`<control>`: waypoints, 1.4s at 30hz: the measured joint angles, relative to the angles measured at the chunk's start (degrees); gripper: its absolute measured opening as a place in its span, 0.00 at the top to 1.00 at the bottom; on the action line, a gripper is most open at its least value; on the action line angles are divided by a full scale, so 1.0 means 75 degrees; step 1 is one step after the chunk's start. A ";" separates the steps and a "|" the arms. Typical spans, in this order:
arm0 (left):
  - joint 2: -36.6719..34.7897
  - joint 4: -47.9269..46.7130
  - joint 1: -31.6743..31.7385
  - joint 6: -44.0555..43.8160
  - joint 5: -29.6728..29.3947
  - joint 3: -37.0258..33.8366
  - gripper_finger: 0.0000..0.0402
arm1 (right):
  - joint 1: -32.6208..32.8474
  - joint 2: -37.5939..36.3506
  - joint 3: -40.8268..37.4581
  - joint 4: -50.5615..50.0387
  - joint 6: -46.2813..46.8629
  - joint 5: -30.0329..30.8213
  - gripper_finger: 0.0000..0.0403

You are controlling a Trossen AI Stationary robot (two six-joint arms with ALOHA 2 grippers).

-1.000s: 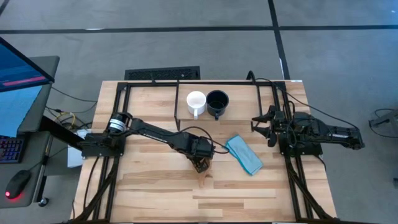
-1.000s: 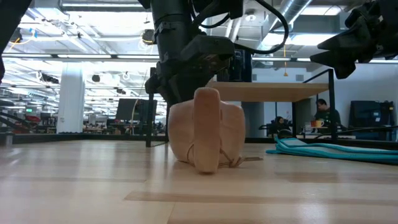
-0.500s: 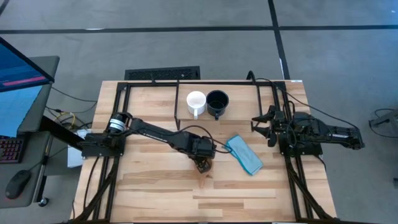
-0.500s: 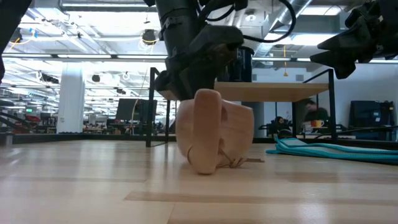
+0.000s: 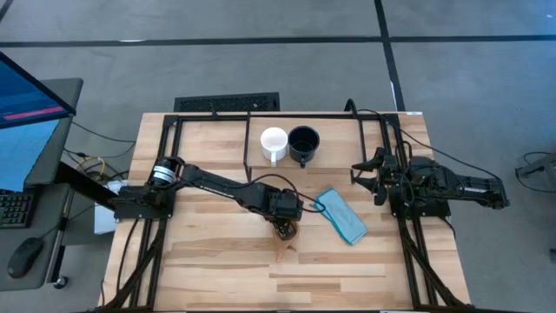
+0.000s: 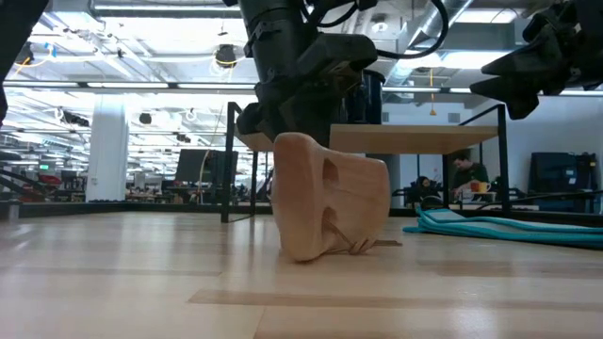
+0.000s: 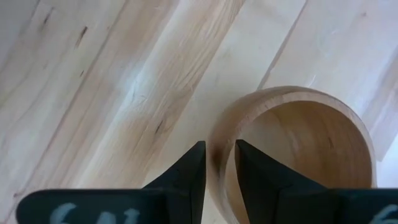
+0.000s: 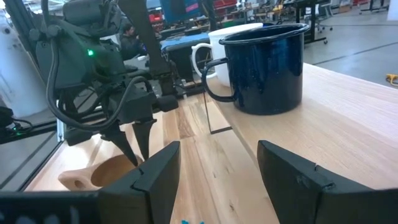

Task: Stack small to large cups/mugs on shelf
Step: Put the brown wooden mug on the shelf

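The tan-brown mug (image 5: 287, 236) sits tilted on the table's middle, seen side-on in the low view (image 6: 332, 202). My left gripper (image 5: 284, 226) comes down onto it and is shut on its rim. The white mug (image 5: 274, 142) and the dark navy mug (image 5: 303, 142) stand side by side on the shelf's wood board (image 6: 415, 138) at the table's far middle. They also show in the right wrist view, the navy mug (image 8: 267, 65) in front of the white one (image 8: 229, 40). My right gripper (image 8: 217, 186) waits open at the table's right side (image 5: 380, 180). My left gripper pinches the tan mug's wall at the rim (image 7: 217, 140), one finger (image 7: 252, 171) inside the mug and one (image 7: 189, 171) outside. The fingers come from above, pointing down. The mug hangs tilted in the hold, with its lower edge (image 6: 303, 252) on the table.
A light blue cloth (image 5: 340, 215) lies on the table just right of the tan mug. The shelf's thin black bars (image 5: 247, 148) stand left of the white mug. Black frame rails run along the table's left and right sides. A person (image 6: 464, 174) sits in the room behind.
My left gripper has gone a little toward the table's right edge with the tan mug. The mug has turned about and tipped: its handle faced the low camera before and now shows from the side. One side is raised while its lower edge stays on the table.
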 joint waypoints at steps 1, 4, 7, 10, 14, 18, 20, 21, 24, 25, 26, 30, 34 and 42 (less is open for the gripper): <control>0.0000 -0.0009 0.0008 0.0000 -0.0005 0.0000 0.81 | 0.0002 0.0000 0.0000 0.0000 0.0000 -0.0027 0.42; 0.0000 -0.0021 0.0025 0.0154 -0.0020 0.0000 0.81 | 0.0002 0.0000 0.0000 0.0000 0.0003 -0.0166 0.42; 0.0000 -0.0021 0.0034 0.0290 -0.0020 0.0000 0.78 | 0.0002 0.0000 0.0000 -0.0005 0.0006 -0.0227 0.42; 0.0000 -0.0010 0.0040 0.0371 0.0043 0.0000 0.70 | 0.0002 0.0000 0.0000 -0.0006 0.0005 -0.0227 0.42; 0.0000 0.0175 0.0046 0.0675 0.0502 0.0000 0.54 | 0.0002 0.0000 0.0000 -0.0006 0.0003 -0.0227 0.42; -0.0005 0.0533 0.0013 0.1166 0.0140 0.0003 0.42 | 0.0002 0.0000 0.0000 -0.0006 0.0003 -0.0227 0.42; -0.0065 0.0636 -0.0005 0.1386 -0.0038 0.0003 0.39 | 0.0002 0.0000 0.0000 -0.0006 0.0003 -0.0227 0.42; -0.0130 0.0649 -0.0015 0.1442 -0.0123 0.0003 0.38 | 0.0002 0.0000 0.0000 -0.0006 0.0003 -0.0224 0.42; -0.0427 0.0590 -0.0133 0.1592 -0.0870 0.0003 0.37 | 0.0002 0.0000 0.0000 -0.0006 0.0003 -0.0224 0.42; -0.0554 0.0532 -0.0203 0.1630 -0.1213 0.0003 0.37 | 0.0002 0.0000 0.0000 -0.0006 0.0003 -0.0224 0.42; -0.0686 0.0487 -0.0273 0.1676 -0.1564 0.0003 0.37 | 0.0002 0.0000 0.0000 -0.0006 0.0003 -0.0224 0.42; -0.1387 0.0156 -0.0631 0.1693 -0.3072 0.0008 0.37 | 0.0002 0.0000 -0.0001 -0.0005 0.0040 -0.0221 0.42; -0.2042 -0.0389 -0.1141 0.1357 -0.4401 -0.0142 0.37 | 0.0002 0.0000 -0.0003 -0.0002 0.0219 -0.0246 0.42; -0.3591 -0.0405 -0.2156 -0.0225 -0.5657 -0.2087 0.37 | 0.0002 0.0000 -0.0003 0.0071 0.0211 -0.0370 0.42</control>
